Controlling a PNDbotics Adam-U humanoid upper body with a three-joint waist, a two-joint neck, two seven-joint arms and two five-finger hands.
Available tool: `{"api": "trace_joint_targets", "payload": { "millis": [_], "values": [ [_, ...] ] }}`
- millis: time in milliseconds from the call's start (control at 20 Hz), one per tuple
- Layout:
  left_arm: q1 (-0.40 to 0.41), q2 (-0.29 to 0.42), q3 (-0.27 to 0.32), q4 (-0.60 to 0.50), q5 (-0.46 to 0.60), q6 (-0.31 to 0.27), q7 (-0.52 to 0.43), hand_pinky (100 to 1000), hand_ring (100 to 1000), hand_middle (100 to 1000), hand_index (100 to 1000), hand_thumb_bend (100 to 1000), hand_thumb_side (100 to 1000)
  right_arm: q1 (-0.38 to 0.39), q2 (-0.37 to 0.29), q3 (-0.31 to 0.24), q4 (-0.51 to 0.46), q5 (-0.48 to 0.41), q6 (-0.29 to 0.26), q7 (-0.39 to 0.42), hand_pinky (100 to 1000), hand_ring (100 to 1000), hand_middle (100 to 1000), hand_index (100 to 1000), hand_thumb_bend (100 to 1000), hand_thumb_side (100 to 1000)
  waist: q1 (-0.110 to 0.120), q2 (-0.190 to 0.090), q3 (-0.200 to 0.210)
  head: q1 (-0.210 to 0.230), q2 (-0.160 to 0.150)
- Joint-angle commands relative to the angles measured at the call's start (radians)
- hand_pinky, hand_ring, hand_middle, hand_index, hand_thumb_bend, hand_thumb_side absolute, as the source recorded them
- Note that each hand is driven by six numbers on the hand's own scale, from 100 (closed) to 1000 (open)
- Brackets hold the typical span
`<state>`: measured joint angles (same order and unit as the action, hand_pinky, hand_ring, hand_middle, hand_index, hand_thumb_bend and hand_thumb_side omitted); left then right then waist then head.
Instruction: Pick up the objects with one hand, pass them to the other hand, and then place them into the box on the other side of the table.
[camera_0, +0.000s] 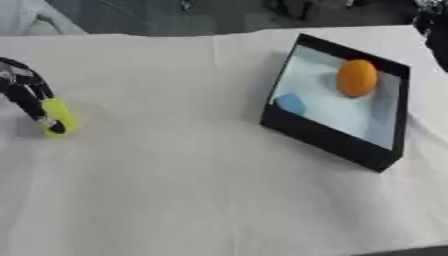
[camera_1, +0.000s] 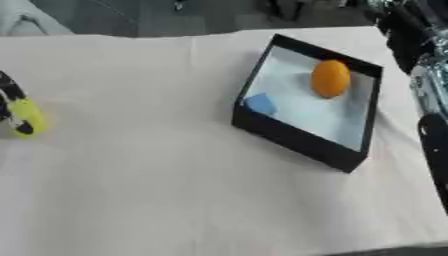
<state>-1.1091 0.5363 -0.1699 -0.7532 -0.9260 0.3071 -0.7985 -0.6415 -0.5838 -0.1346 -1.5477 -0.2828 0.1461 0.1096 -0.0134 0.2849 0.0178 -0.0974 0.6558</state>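
Observation:
A small yellow-green object (camera_0: 57, 116) lies on the white tablecloth at the far left. My left hand (camera_0: 26, 92) reaches down onto it from the left edge, black fingers curled over its top and side. A black box (camera_0: 308, 131) with a pale inside stands tilted at the right of the table. Inside it lie an orange oval object (camera_0: 357, 77) and a small blue object (camera_0: 290, 104). Parts of my right arm (camera_1: 429, 85) run along the right edge beside the box; its hand shows at the top right.
The white cloth (camera_0: 175, 175) covers the whole table, its front edge at the bottom right corner. A dark floor and some dark shapes lie beyond the far edge. The right arm stands close to the box's right wall.

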Motion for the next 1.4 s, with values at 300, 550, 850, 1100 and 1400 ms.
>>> {"api": "trace_joint_targets", "payload": {
  "millis": [300, 550, 850, 1100, 1400],
  "values": [
    [-0.019, 0.009, -0.001, 0.000, -0.023, -0.006, -0.011, 900, 872, 777, 732, 579, 116, -0.014, -0.019, -0.009, -0.010, 0.008, 0.001, -0.001, 1000, 1000, 1000, 1000, 100, 516, -0.006, -0.028, -0.002, 0.006, -0.011],
    [-0.022, 0.006, -0.001, -0.003, -0.012, -0.011, -0.017, 889, 842, 751, 691, 528, 100, -0.014, -0.019, -0.009, -0.009, 0.009, 0.002, -0.003, 1000, 1000, 1000, 1000, 100, 516, -0.004, -0.030, -0.002, 0.007, -0.015],
    [-0.024, 0.006, -0.003, -0.006, -0.008, -0.016, -0.019, 873, 824, 732, 651, 478, 100, -0.014, -0.018, -0.010, -0.008, 0.011, 0.004, -0.005, 1000, 1000, 1000, 1000, 100, 517, -0.002, -0.032, -0.004, 0.004, -0.018],
    [-0.024, 0.022, 0.010, -0.058, 0.015, 0.012, 0.000, 850, 785, 688, 620, 436, 100, -0.013, -0.021, -0.011, -0.008, 0.011, 0.004, -0.005, 1000, 1000, 1000, 1000, 100, 516, -0.001, -0.034, -0.003, -0.001, -0.014],
    [0.061, 0.081, 0.003, -0.369, 0.102, 0.083, 0.157, 832, 722, 629, 599, 335, 100, -0.014, -0.030, -0.014, -0.024, 0.020, -0.007, 0.001, 1000, 1000, 1000, 1000, 100, 509, 0.001, -0.032, 0.000, -0.008, -0.018]
  ]
}}
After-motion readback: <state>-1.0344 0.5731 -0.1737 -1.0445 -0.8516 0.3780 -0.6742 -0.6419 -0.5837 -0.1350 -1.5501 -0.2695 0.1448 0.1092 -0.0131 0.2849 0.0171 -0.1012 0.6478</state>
